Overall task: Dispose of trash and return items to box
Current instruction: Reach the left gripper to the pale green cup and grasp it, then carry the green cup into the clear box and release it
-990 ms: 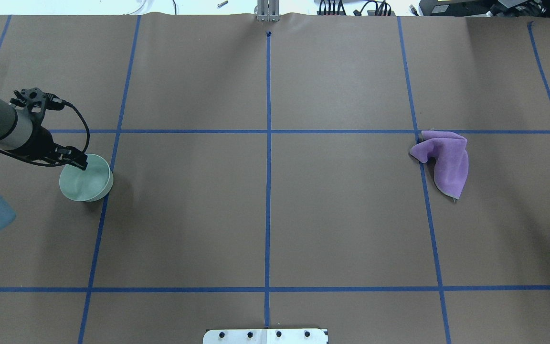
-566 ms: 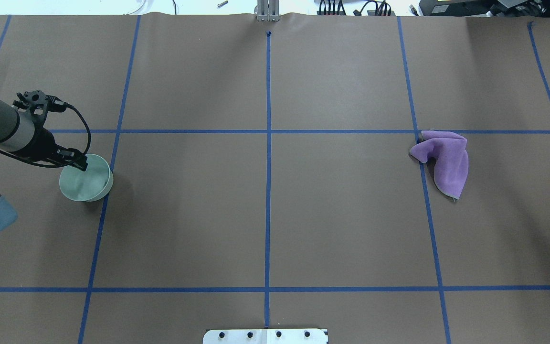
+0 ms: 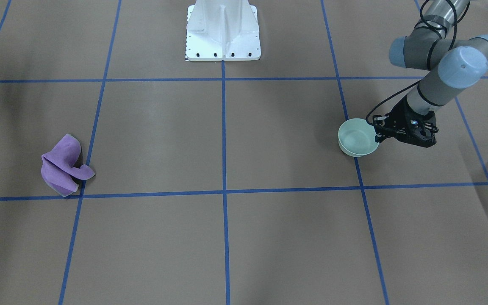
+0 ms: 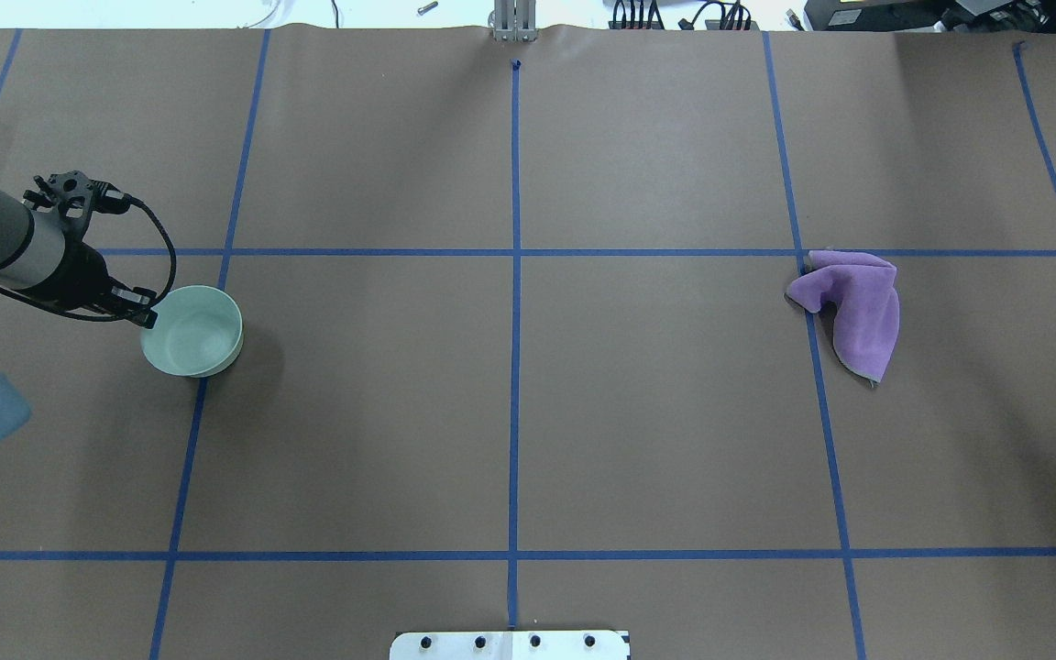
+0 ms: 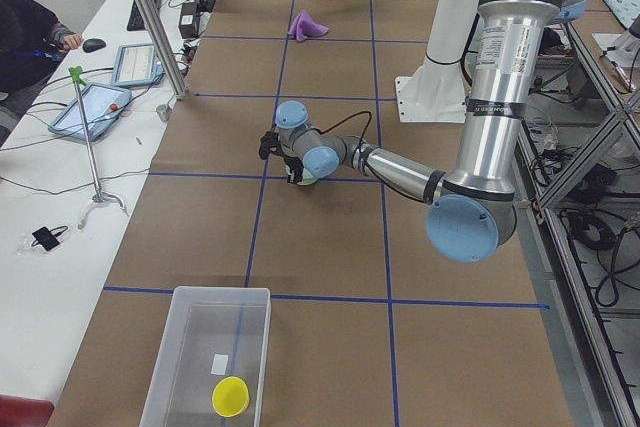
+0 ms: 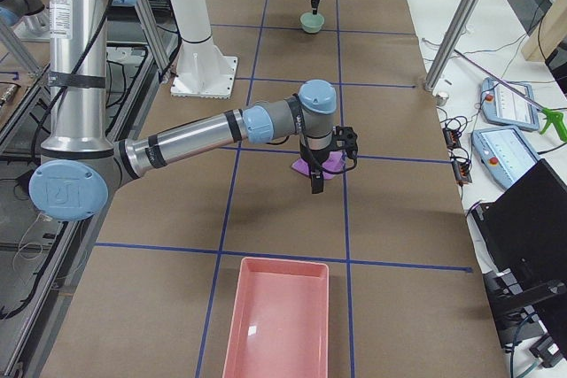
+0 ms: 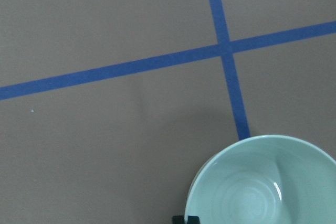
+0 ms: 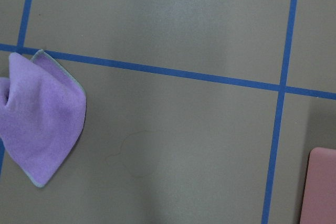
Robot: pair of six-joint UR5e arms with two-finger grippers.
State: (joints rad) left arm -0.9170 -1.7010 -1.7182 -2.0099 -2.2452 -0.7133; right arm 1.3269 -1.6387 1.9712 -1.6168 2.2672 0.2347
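A pale green bowl [image 4: 193, 332] stands on the brown paper at the table's left. My left gripper [image 4: 148, 317] is at the bowl's left rim and looks shut on it; the front-facing view shows it at the rim of the bowl [image 3: 356, 137] too. In the left wrist view the bowl [image 7: 262, 187] fills the bottom right, with a dark fingertip [image 7: 185, 219] at its rim. A crumpled purple cloth [image 4: 851, 307] lies at the right. My right gripper [image 6: 315, 185] hangs to the right of the cloth [image 6: 328, 165]; I cannot tell if it is open or shut.
A clear plastic box [image 5: 222, 290] holding a yellow round thing [image 5: 231, 396] stands at the table's left end. A pink tray [image 6: 275, 325] stands at the right end, and its corner shows in the right wrist view [image 8: 320, 187]. Blue tape lines cross the paper.
The bowl has shifted to the right and slightly away, so the left gripper now sits at its left rim instead of over its inside. The arm barely moved. The cloth has not moved.
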